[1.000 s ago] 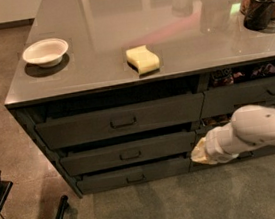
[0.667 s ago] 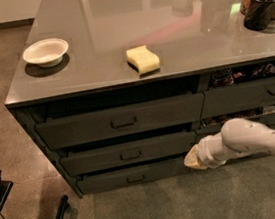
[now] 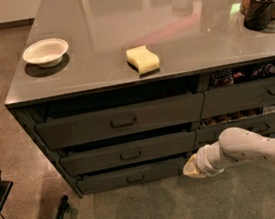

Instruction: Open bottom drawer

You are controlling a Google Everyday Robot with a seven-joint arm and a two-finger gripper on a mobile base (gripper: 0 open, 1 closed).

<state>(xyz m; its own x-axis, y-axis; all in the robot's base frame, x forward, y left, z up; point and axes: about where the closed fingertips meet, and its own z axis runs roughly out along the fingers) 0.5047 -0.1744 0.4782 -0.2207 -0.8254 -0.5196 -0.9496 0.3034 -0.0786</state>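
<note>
The bottom drawer (image 3: 111,178) is the slim dark grey front lowest in the wide left stack, with a small loop handle (image 3: 135,179) at its centre. Its front stands a little forward of the frame, like the two taller drawers above it. My gripper (image 3: 189,167) is at the end of the white arm (image 3: 248,150) that reaches in from the right. It sits low, just right of the bottom drawer's right end and well right of the handle. Its tan tip shows.
A white bowl (image 3: 45,52) and a yellow sponge (image 3: 143,59) sit on the grey countertop (image 3: 166,22). A dark cup (image 3: 259,10) and a jar stand at the back right. A narrower drawer stack (image 3: 252,97) is on the right. A black stand (image 3: 10,214) is on the floor at left.
My arm has moved down, bringing the gripper lower near the bottom drawer's right end.
</note>
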